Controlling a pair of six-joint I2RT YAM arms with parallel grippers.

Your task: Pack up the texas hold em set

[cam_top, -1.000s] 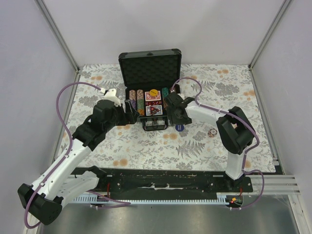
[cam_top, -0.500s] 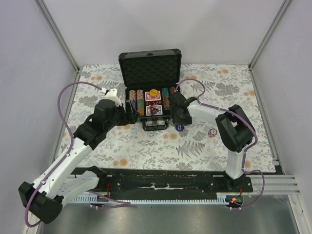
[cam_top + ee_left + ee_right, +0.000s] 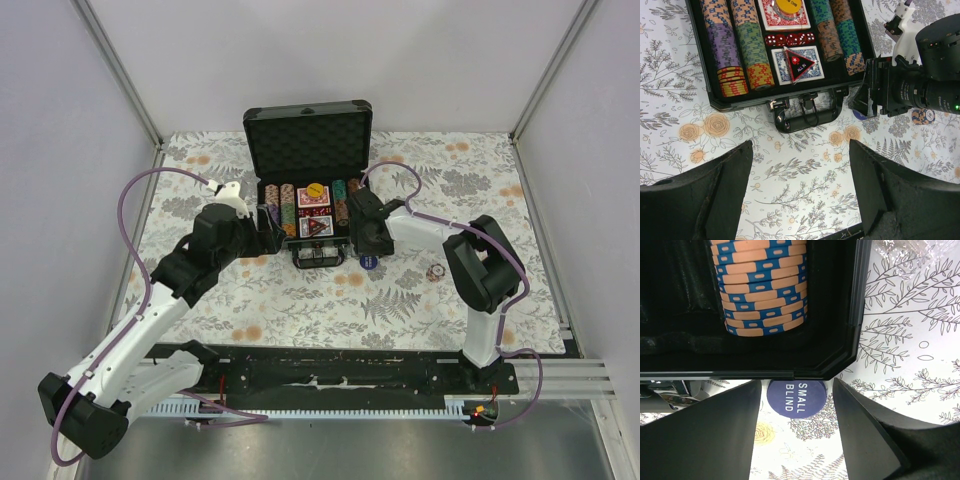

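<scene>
The dark briefcase (image 3: 308,140) stands open at the table's back, with foam lining in its lid. Its tray holds rows of multicoloured chips (image 3: 735,55), a red deck (image 3: 785,19), a blue deck (image 3: 810,65) under a triangular "ALL IN" marker, red dice (image 3: 790,39) and a yellow button (image 3: 315,189). A blue "SMALL BLIND" button (image 3: 796,398) lies on the table at the case's front right corner (image 3: 855,315). My right gripper (image 3: 796,440) is open, its fingers on either side of that button. My left gripper (image 3: 800,200) is open and empty, above the table in front of the case.
A few loose chips lie on the flowered cloth right of the case; they also show in the left wrist view (image 3: 923,116). The case handle (image 3: 802,117) sticks out toward me. The right arm (image 3: 920,90) sits close to the case's right side. Walls enclose the table.
My right gripper has come down slightly over the blue button and closed a little. The left arm has barely moved.
</scene>
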